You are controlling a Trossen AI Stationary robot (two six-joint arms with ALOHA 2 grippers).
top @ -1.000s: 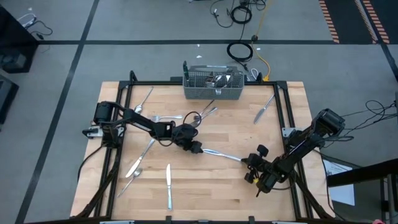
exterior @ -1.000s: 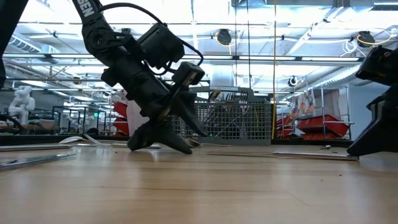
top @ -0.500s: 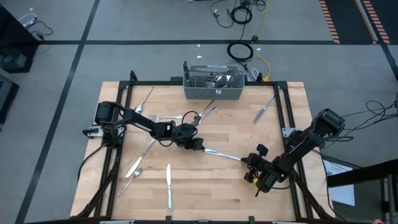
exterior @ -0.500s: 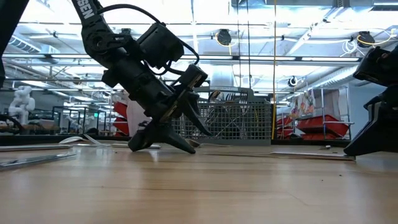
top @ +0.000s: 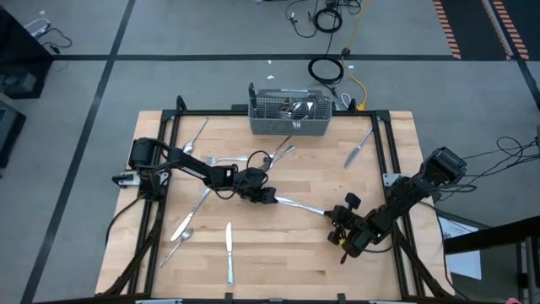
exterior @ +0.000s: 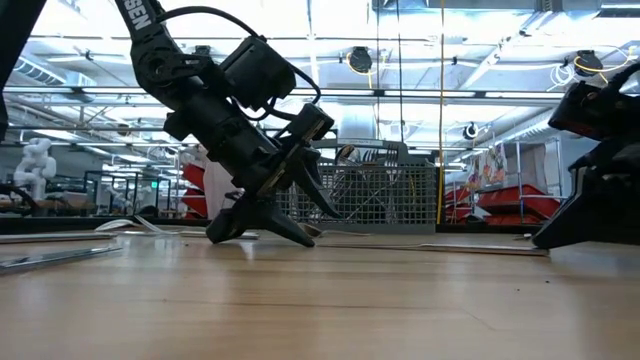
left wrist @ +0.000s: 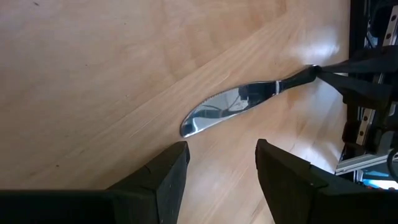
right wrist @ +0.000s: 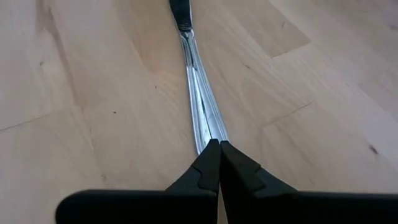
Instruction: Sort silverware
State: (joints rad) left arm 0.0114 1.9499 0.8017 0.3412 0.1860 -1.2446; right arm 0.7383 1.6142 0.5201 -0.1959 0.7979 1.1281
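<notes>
Overhead, a slim shiny silver table knife [top: 297, 206] lies flat near the middle of the pale wooden butcher-block table [top: 278, 262], between the two arms; other silverware is scattered on the left half, and a grey wire-mesh basket [top: 290, 116] stands at the far edge. The left gripper [top: 264, 196] hangs spread at the blade tip; the right gripper [top: 337, 221] sits at the handle end.

From table height, the left gripper's fingers [exterior: 290, 233] nearly touch the wood, with an open workshop beyond.

Past the left wrist, the blade [left wrist: 227, 107] lies just ahead of the spread fingers.

Past the right wrist, the pressed-together fingertips [right wrist: 217, 158] meet the handle [right wrist: 200, 109], possibly pinching it. Stiff, light and slippery, it seems best gripped across the handle.
</notes>
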